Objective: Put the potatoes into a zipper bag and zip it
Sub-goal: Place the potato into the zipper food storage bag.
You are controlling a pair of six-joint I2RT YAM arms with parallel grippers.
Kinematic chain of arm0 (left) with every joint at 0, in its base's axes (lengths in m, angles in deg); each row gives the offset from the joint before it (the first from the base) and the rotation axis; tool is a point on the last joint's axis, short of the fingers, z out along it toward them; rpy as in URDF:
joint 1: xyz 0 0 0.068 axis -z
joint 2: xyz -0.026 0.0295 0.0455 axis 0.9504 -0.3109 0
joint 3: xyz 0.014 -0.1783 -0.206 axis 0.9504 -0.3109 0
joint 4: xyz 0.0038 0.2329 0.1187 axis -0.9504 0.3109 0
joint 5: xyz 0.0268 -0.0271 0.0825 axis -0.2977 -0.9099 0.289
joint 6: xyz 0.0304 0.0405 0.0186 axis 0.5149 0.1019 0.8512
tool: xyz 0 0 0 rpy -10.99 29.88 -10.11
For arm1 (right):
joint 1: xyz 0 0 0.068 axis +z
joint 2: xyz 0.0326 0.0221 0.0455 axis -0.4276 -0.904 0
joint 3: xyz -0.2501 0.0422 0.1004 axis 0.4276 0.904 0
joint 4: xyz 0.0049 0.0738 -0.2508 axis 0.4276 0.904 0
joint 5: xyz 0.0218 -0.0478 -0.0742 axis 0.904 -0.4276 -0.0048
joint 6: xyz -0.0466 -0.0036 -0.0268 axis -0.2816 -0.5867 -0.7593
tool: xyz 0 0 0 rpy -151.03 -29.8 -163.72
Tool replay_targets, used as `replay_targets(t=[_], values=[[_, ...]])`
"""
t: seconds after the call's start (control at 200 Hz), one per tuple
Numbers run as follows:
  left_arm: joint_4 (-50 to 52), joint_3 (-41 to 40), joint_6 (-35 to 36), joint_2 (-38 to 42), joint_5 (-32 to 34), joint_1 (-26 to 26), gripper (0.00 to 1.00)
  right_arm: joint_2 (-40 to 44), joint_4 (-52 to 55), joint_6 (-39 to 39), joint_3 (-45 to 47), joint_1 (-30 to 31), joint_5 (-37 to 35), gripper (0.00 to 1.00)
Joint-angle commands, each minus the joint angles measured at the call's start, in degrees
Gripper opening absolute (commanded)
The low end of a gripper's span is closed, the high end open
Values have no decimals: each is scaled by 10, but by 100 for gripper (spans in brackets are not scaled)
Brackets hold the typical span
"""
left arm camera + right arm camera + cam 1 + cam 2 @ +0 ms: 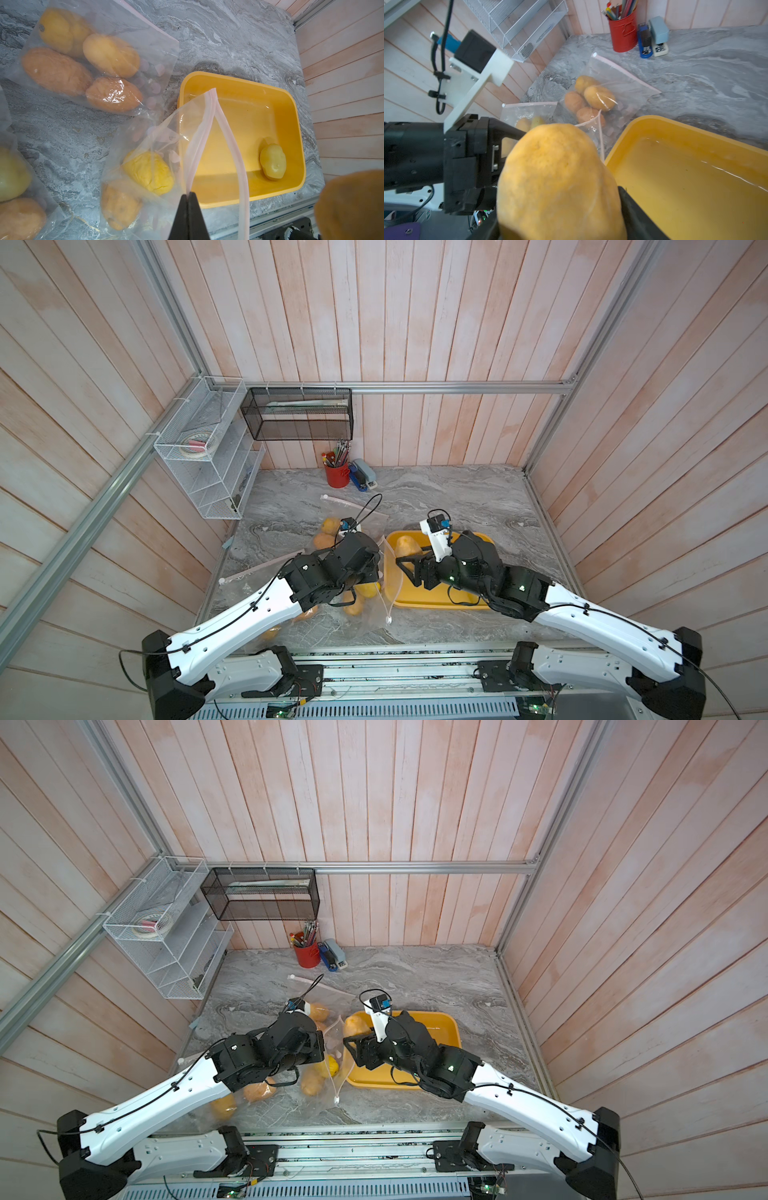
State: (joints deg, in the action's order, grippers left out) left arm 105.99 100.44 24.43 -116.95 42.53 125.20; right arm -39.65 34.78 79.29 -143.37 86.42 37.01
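right wrist: right gripper (409,570) clasps potato (560,182), long axis along its fingers (637,212); left gripper (189,195) pinches zipper bag (199,133) rim.

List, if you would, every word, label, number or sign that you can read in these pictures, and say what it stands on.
No text can be read in any view.
Grey stapler: a printed label on its front, too blurred to read.
Zipper bag: pink printed shapes only, no letters visible.

Red pen cup (336,477) at the back wall, two staplers (365,471) just beside it; white wire rack (208,456), black mesh basket (299,416) hang above.
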Motion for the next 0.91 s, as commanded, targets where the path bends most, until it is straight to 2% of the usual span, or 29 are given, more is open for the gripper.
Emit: replay_targets(t=[0.0, 0.175, 0.55, 0.685, 0.82, 0.9], values=[[3, 8, 10, 5, 12, 0, 0, -45, -28, -9, -17, 13, 11, 50], [9, 2, 8, 13, 18, 0, 0, -104, -43, -11, -20, 13, 28, 48], [31, 22, 8, 17, 34, 0, 0, -166, -35, -14, -29, 13, -3, 49], [34, 24, 6, 18, 31, 0, 0, -181, -14, -11, -42, 14, -16, 54], [30, 18, 5, 23, 31, 0, 0, -182, -10, -7, -36, 12, -29, 67], [31, 18, 6, 23, 32, 0, 0, -186, -2, -4, -40, 13, -37, 71]])
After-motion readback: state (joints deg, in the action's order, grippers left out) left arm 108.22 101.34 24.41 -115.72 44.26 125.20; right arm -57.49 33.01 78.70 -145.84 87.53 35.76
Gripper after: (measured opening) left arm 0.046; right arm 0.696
